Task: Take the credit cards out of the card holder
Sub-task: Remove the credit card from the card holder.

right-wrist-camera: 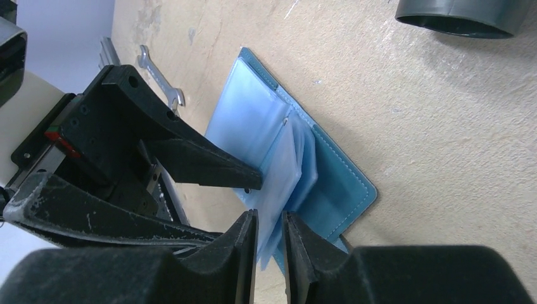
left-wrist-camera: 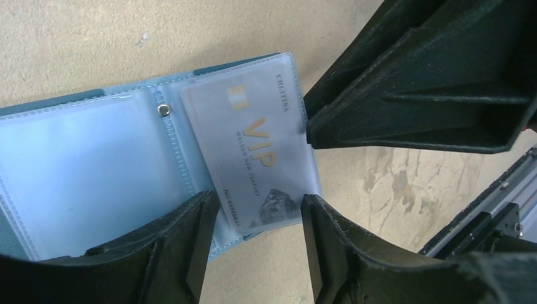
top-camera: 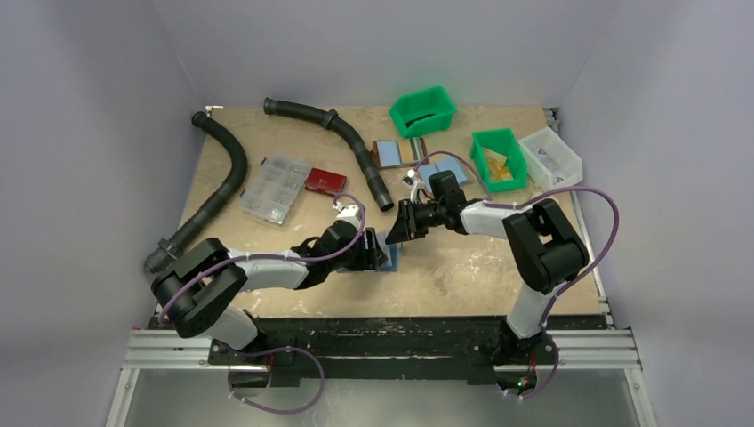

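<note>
- The card holder (left-wrist-camera: 82, 158) lies open on the table (top-camera: 471, 276), around the middle and towards the near edge, between the two claws.
- A silver card (left-wrist-camera: 253, 145) sits inside one clear sleeve (right-wrist-camera: 283, 168).
- Left gripper (left-wrist-camera: 256, 209): released, with its fingers apart either side of the card's edge.
- Right gripper (right-wrist-camera: 269, 221): closing around the lifted clear sleeve.

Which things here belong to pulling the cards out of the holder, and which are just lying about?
In the job: card holder, VIP card inside it, left gripper open over the card, right gripper closing around a clear sleeve.

Lying about: left hose, middle hose, organizer box, red case, green bin, second green bin, clear bin, wrench, spare holder, second spare holder.
</note>
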Robot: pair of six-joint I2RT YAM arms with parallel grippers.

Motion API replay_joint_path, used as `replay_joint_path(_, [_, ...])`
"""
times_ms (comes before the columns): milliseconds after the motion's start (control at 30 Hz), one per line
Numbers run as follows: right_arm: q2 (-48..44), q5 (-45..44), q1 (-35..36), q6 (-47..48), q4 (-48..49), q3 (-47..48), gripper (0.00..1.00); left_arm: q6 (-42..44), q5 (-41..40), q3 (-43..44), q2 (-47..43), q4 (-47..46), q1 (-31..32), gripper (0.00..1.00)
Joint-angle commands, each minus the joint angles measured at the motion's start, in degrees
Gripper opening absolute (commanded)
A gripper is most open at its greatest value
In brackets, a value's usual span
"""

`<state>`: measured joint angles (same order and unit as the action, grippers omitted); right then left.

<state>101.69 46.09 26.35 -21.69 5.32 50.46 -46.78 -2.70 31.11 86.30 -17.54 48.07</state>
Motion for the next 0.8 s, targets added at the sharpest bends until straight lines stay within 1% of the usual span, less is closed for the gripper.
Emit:
replay_joint_path(0, [0.5, 2.3, 0.4, -1.1, 2.3, 0.8, 0.27, 1.6, 2.4, -1.8, -0.5, 2.4, 0.3, 0.58])
replay_joint_path(133, [0.7, 3.2, 0.4, -1.6, 2.7, 0.7, 0.25, 1.7, 2.4, -1.4, 0.2, 2.0, 0.3, 0.65])
replay_joint_path(333, [0.9, 5.6, 0.4, -3.2, 4.0, 0.4, 0.23, 1.8, 4.0, -1.1, 0.4, 1.5, 0.3, 0.69])
replay_joint_path(500, [1.2, 8.4, 0.4, -5.0, 5.7, 0.0, 0.22, 1.6, 3.8, -0.6, 0.9, 1.6, 0.3, 0.71])
replay_joint_path(767, [1.3, 9.3, 0.5, -5.4, 6.1, -0.2, 0.23, 1.2, 2.9, -0.5, 0.6, 2.6, 0.3, 0.71])
